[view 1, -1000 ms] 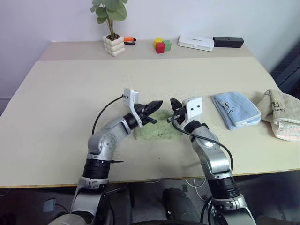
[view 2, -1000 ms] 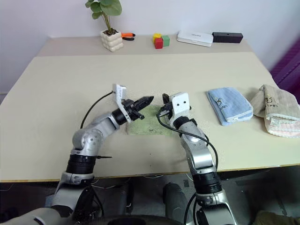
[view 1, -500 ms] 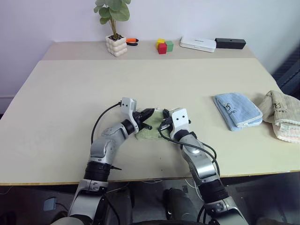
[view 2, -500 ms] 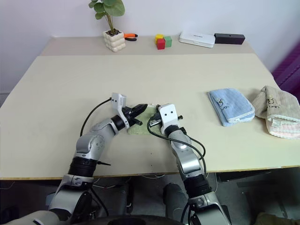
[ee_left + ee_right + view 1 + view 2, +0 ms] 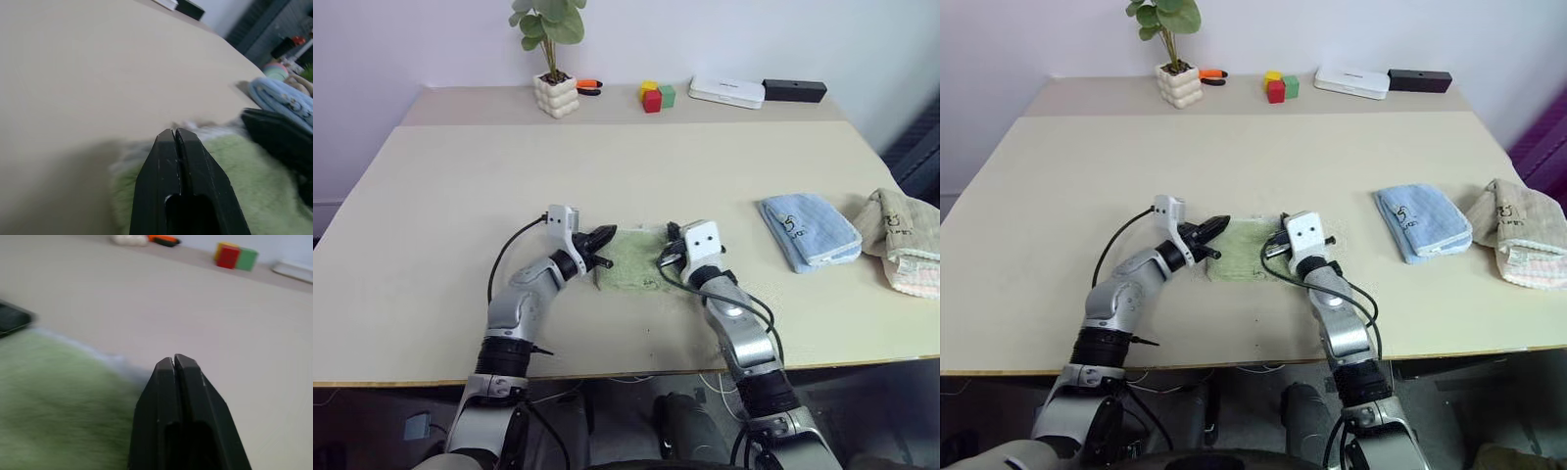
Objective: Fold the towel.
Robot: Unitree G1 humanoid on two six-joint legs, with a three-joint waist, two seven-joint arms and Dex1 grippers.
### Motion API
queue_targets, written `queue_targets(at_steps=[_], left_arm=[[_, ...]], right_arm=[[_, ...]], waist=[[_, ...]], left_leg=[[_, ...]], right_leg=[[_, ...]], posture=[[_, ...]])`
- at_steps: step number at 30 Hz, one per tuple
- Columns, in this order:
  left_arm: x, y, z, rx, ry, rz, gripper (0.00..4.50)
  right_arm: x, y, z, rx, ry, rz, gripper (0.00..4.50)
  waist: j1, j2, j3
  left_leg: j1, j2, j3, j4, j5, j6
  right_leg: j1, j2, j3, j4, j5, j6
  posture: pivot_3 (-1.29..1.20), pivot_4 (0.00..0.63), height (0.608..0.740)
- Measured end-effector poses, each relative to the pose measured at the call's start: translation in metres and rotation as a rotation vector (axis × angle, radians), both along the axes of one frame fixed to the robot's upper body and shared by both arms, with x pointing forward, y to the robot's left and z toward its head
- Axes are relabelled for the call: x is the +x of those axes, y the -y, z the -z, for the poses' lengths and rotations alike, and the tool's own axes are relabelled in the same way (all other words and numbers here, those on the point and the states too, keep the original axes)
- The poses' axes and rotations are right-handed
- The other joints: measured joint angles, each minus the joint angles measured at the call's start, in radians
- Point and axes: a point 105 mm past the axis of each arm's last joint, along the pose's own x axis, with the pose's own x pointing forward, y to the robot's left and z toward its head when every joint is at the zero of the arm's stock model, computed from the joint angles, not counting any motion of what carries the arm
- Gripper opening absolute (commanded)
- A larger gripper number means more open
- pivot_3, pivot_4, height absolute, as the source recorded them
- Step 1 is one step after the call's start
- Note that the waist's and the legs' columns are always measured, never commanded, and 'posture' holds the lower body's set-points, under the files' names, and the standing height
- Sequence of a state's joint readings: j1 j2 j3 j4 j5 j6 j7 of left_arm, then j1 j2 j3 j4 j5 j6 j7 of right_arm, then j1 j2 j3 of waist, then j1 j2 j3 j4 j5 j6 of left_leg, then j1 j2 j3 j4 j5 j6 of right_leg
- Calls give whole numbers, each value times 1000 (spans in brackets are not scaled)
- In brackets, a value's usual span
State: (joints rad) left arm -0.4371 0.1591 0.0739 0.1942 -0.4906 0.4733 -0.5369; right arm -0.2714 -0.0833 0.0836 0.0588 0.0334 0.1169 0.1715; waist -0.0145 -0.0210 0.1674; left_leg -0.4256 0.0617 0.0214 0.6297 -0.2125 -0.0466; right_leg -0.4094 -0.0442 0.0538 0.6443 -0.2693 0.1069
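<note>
The light green towel (image 5: 631,264) lies flat on the beige table (image 5: 460,196), near its front edge, with a white fringe along its far side. My left gripper (image 5: 607,235) is shut at the towel's left edge, low over the cloth (image 5: 244,176). At the right edge my right gripper (image 5: 672,235) is shut as well, just above the green pile (image 5: 58,387). In both wrist views the fingertips (image 5: 166,142) press together and I see no cloth between them.
A folded light blue towel (image 5: 808,230) and a beige towel (image 5: 906,240) lie to the right. Along the back edge stand a potted plant (image 5: 554,93), coloured blocks (image 5: 653,96), a white box (image 5: 726,92) and a black box (image 5: 794,90).
My left gripper has swung left and lower, out to the towel's left edge. The right gripper has come down, with little sideways movement. The towel now shows wider and flatter between them.
</note>
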Motion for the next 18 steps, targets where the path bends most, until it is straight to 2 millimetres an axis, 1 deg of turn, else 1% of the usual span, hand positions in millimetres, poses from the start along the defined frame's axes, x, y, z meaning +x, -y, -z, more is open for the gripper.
queue_targets(at_steps=[1, 2, 3, 6, 7, 8, 9, 11, 12, 15, 16, 18], left_arm=[[0, -3, -2, -6, 0, 4, 1293], [-1, -5, -4, -8, 0, 7, 1836], [-1, -7, -6, -2, 1, 12, 2315], [-2, -10, -18, 5, 14, 34, 3871], [-2, -13, -23, 4, 21, 40, 4412], [-3, -16, -28, 3, 26, 44, 4490], [-4, -23, -34, 0, 31, 40, 4490], [-9, -34, -41, 15, 27, 55, 4490], [-15, -39, -44, 13, 11, 90, 4490], [-38, -52, -41, -50, -111, 198, 4490], [-45, -55, -39, -87, -169, 236, 4490], [-53, -66, -40, -143, -238, 272, 4490]], right_arm=[[-1, 1, -7, 57, 4, -12, 1268], [-1, 0, -14, 104, 14, -27, 1770], [-2, -2, -26, 149, 40, -51, 2276], [-7, -9, -56, 218, 108, -136, 3801], [-9, -11, -63, 226, 122, -163, 4342], [-11, -11, -67, 224, 132, -186, 4455], [-13, -11, -69, 217, 134, -214, 4455], [-17, -10, -67, 205, 109, -273, 4455], [-21, -10, -64, 200, 81, -328, 4455], [-40, -7, -60, 142, 19, -508, 4455], [-47, -3, -62, 100, 11, -559, 4455], [-55, 6, -65, 18, 7, -616, 4455]], waist=[[0, 0, 0], [-1, 0, 0], [-1, 0, 0], [-2, 0, 0], [-2, 0, 0], [-1, 0, 0], [-1, 0, 0], [-2, 0, 0], [-3, 0, 0], [-4, 1, 1], [-2, 0, 1], [-1, 0, 1]], left_leg=[[0, 0, 0, 0, 0, 0], [0, 0, 0, 0, 0, 0], [0, 0, 0, -1, 0, 0], [0, 0, 0, -1, 0, 0], [0, 0, 0, -1, 0, 0], [0, 0, 0, -1, 0, 0], [0, 0, 0, -1, 0, 0], [0, 0, 0, -1, 0, 0], [0, 0, 0, -1, 0, 0], [0, 0, 0, -2, 0, 0], [0, 0, 0, -1, 0, 0], [0, 1, 0, 0, 0, 0]], right_leg=[[0, 0, 0, 0, 0, 0], [-1, 0, 0, 0, 0, 0], [-1, 0, 0, 1, 0, 0], [-1, 0, 0, 1, 0, 1], [-1, 0, 0, 1, 0, 1], [-1, 0, 0, 1, 0, 1], [-1, 0, 0, 1, 0, 1], [-1, 0, 0, 1, 0, 1], [-1, 0, 0, 1, 0, 0], [-1, 0, 0, 1, -1, 1], [-1, 0, 0, 1, -2, -1], [-1, 0, -1, 1, -3, -2]], posture=[[0, 150, 740], [0, 150, 740], [0, 150, 740], [0, 150, 740], [0, 150, 740], [0, 150, 740], [0, 150, 740], [0, 150, 740], [0, 150, 740], [0, 150, 740], [0, 150, 740], [0, 150, 740]])
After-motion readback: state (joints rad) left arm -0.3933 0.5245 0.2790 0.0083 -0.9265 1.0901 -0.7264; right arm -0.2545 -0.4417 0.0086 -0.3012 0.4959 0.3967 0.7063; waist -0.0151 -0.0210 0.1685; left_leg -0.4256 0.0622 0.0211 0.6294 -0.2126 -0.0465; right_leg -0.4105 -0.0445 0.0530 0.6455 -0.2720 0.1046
